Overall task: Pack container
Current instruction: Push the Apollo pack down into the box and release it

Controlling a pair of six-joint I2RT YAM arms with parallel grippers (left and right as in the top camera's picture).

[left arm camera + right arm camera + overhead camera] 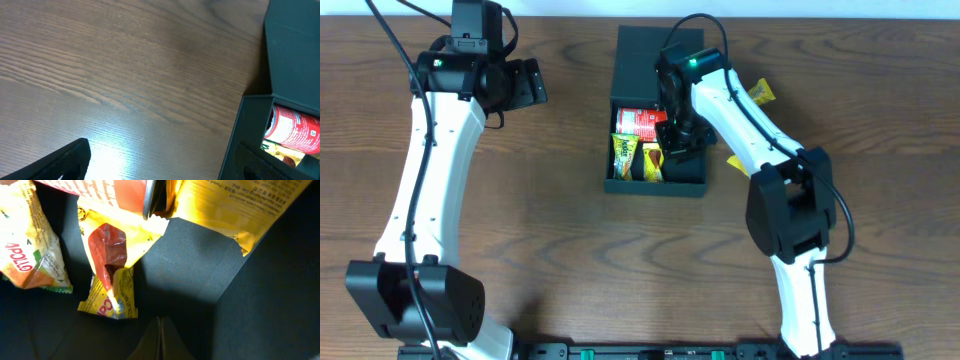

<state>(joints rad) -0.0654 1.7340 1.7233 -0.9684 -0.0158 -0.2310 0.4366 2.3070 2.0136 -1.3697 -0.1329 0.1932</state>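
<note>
The container (655, 187) stood open near the middle of the brown wood-grain table (560, 230), its lid (642, 60) folded back behind it. From overhead the right gripper (677, 148) was down inside the container's right half, its tips hidden by the arm. Only the right wrist view showed the fingers (154, 340) pressed together with nothing between them, over the container's dark textured floor. That close view also showed a red-printed yellow packet (107, 275), a green-edged packet (30, 255) and a larger yellow packet (235, 205) lying against a red can (127, 192). The overhead alone showed a loose packet (761, 92) on the table just right of the container. The left gripper (530, 85) hovered well left of the container, fingers spread; its wrist view caught the container's left wall and the can's end. The tabletop carried a soft glare, and a pale strip showed beyond its edge behind the container.
</note>
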